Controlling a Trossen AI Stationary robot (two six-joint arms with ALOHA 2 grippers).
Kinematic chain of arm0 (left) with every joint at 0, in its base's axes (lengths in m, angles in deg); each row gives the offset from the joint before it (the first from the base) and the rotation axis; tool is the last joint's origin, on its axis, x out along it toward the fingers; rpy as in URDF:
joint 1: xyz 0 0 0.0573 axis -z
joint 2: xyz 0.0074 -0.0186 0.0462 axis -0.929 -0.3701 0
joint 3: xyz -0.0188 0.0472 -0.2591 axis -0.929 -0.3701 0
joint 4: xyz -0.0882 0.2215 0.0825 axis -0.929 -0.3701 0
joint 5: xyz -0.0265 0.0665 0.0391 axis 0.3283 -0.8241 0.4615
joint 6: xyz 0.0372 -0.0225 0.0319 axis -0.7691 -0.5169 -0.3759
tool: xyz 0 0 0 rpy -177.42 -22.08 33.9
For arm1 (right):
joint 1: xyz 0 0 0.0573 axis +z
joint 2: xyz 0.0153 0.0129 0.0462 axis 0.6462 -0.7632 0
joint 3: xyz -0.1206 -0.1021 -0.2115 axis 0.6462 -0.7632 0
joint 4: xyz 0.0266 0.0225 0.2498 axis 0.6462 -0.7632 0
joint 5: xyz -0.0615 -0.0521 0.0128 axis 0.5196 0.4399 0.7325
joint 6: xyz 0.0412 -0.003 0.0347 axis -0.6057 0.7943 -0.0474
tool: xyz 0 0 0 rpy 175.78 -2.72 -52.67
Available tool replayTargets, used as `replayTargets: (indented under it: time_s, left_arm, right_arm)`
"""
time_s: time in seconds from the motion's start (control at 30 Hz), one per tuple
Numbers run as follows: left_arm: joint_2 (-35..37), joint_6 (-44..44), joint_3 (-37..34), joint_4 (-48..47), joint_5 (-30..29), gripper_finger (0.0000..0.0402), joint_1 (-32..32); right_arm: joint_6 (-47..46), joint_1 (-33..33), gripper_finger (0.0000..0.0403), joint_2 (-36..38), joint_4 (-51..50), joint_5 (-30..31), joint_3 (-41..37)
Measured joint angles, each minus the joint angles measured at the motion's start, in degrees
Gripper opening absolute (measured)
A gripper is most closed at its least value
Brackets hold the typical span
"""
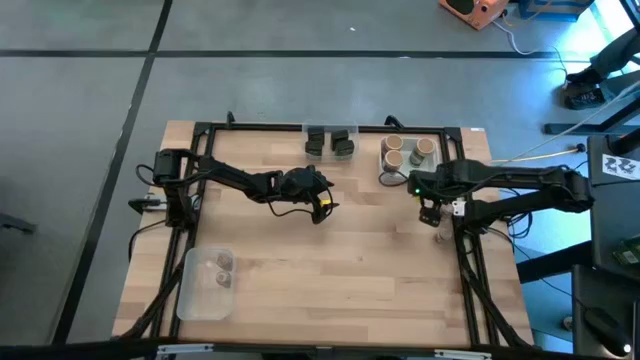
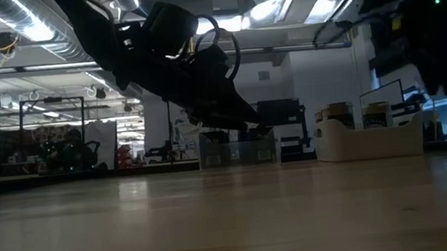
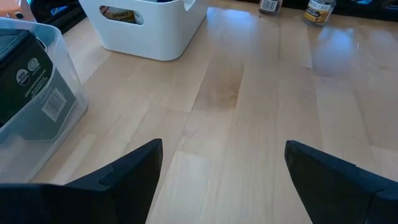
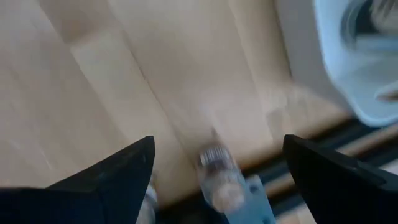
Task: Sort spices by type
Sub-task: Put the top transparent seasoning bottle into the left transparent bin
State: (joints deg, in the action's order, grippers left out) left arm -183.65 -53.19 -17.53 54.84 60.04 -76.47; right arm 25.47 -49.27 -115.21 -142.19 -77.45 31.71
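Round tan-topped jars (image 1: pixel 405 152) stand in a white tray (image 1: pixel 384 166) at the far right. Dark boxy jars (image 1: pixel 331 143) sit in a clear tray (image 3: pixel 68 78) at the far edge. Tiny brown-topped jars (image 1: pixel 222 268) lie in a clear tray (image 1: pixel 190 300) at the near left. My left gripper (image 1: pixel 322 207) (image 3: pixel 224 149) hovers open over the table's middle, holding nothing. My right gripper (image 1: pixel 430 212) (image 4: pixel 217 143) points down, open, above a tiny jar (image 4: pixel 217 174) that stands on the table by the right edge (image 1: pixel 438 237).
Two small jars (image 3: pixel 268 6) (image 3: pixel 320 11) stand on the wood far ahead of my left gripper, near the right edge. The black frame rail (image 1: pixel 470 260) runs along the table's right side. Bare wood (image 1: pixel 340 270) fills the middle and near part.
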Motion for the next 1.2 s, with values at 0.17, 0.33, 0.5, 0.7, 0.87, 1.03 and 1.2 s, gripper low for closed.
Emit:
replayTargets:
  time_s: [0.17, 0.33, 0.5, 0.7, 0.87, 1.03, 1.2]
  left_arm:
    - [0.0, 0.0, 0.0, 0.4, 0.0, 0.0320, 0.0]
    - [0.0, -0.2, 0.0, 0.8, 0.0, 0.0320, 0.0]
    - [0.0, -0.2, 0.0, 0.8, 0.0, 0.0320, 0.0]
    - [0.0, -0.3, 0.0, 0.8, 0.0, 0.0320, 0.2]
    - [0.0, -0.8, 0.0, 0.8, 0.0, 0.0320, 0.6]
    - [0.0, -1.3, 0.0, 0.7, 0.0, 0.0320, 1.0]
    - [0.0, -1.5, 0.0, 0.7, 0.0, 0.0320, 1.4]
  right_arm:
    - [1.7, 0.0, 0.0331, -5.6, -4.8, 1.5, 0.0]
    - [5.0, 0.0, 0.0305, -10.5, -5.3, 1.3, 0.0]
    - [5.9, 0.0, 0.0295, -14.2, -5.6, -0.4, 0.0]
    - [5.9, 0.0, 0.0294, -18.1, -6.6, -0.6, 0.0]
    - [5.7, 0.0, 0.0294, -21.8, -6.8, -0.6, 0.0]
    - [5.3, 0.0, 0.0294, -26.3, -8.1, -0.5, 0.0]
    - [4.8, 0.0, 0.0294, -30.4, -8.1, 0.3, 0.0]
